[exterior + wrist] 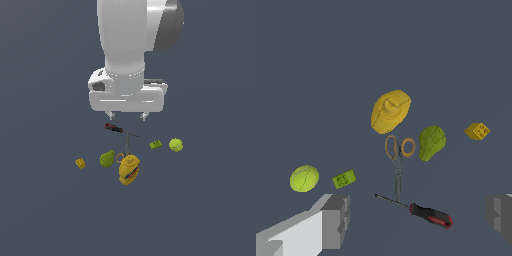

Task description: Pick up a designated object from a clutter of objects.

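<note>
Your claw [127,117] hangs wide open and holds nothing, well above the table [45,210]. Directly beneath it lie the scissors [398,162], blades pointing at the screwdriver [423,212] shaft, orange-brown loops touching the yellow mustard bottle [390,111]. The pear [431,142] sits just beside the loops; the green ball [304,178], green brick [344,178] and yellow brick [477,131] lie farther out

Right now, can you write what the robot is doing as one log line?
gripper: open, holding nothing | above clutter | scissors: on surface between bottle and screwdriver
</note>
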Available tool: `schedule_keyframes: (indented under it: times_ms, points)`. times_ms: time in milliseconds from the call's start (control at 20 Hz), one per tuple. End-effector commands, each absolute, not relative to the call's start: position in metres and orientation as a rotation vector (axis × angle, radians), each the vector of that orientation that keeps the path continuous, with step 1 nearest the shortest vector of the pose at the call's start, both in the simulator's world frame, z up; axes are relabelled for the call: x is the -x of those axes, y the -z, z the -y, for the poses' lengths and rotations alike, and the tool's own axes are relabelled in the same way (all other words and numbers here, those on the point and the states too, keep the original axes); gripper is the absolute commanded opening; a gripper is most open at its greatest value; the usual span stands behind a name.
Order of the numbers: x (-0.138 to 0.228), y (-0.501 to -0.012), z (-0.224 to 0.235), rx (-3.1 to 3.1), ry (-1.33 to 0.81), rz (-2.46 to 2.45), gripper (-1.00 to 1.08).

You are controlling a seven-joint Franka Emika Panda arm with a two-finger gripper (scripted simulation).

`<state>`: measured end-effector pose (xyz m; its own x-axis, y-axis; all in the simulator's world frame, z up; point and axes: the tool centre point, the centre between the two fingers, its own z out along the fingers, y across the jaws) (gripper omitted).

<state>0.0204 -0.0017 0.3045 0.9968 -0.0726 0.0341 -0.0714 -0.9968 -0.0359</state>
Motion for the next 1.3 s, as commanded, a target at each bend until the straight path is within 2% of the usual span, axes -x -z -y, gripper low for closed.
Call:
schedule_keyframes:
  times_ms: [0,750,1250]
  points:
    - [-0.021,-0.285,0.001,3.105,0.050,-0.138,1.00]
    - [0.006,-0.129,-0.003,3.106,0.015,-0.361,1.00]
    - [0.034,-0.069,-0.004,3.106,0.002,-0.454,1.00]
